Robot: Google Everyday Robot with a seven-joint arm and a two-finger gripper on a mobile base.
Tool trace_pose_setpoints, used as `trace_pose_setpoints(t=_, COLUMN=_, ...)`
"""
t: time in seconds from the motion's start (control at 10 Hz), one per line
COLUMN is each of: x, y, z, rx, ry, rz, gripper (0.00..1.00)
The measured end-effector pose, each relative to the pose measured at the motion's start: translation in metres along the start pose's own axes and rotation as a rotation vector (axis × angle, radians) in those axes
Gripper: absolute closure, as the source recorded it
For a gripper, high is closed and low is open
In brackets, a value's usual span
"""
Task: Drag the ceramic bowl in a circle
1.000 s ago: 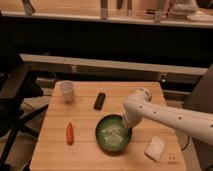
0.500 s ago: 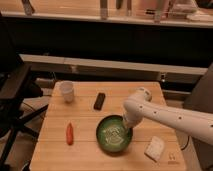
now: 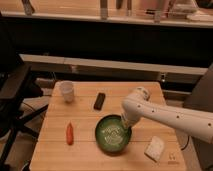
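Observation:
The ceramic bowl [image 3: 113, 135] is round, glossy green with a dark rim, and sits on the wooden table [image 3: 85, 152] near its front middle. My white arm reaches in from the right. The gripper [image 3: 125, 124] points down at the bowl's upper right rim, touching or just inside it.
A small white cup [image 3: 67, 91] stands at the table's back left. A black rectangular object [image 3: 100, 101] lies behind the bowl. An orange-red object [image 3: 70, 133] lies left of the bowl. A white sponge-like block [image 3: 154, 148] lies at the front right. A dark chair [image 3: 12, 95] stands left.
The gripper has shifted slightly; the bowl and the other objects stay where they were.

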Motion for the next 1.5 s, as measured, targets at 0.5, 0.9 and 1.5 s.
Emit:
trace_pose_setpoints(t=0.5, x=-0.005, y=0.008, z=0.000, rx=-0.002, ry=0.002, rz=-0.016, gripper=0.93)
trace_pose_setpoints(t=0.9, x=-0.001, y=0.007, z=-0.002, rx=-0.006, ry=0.007, rz=-0.033, gripper=0.93)
trace_pose_setpoints(t=1.5, x=0.003, y=0.010, z=-0.003, rx=-0.011, ry=0.006, rz=-0.055, gripper=0.92)
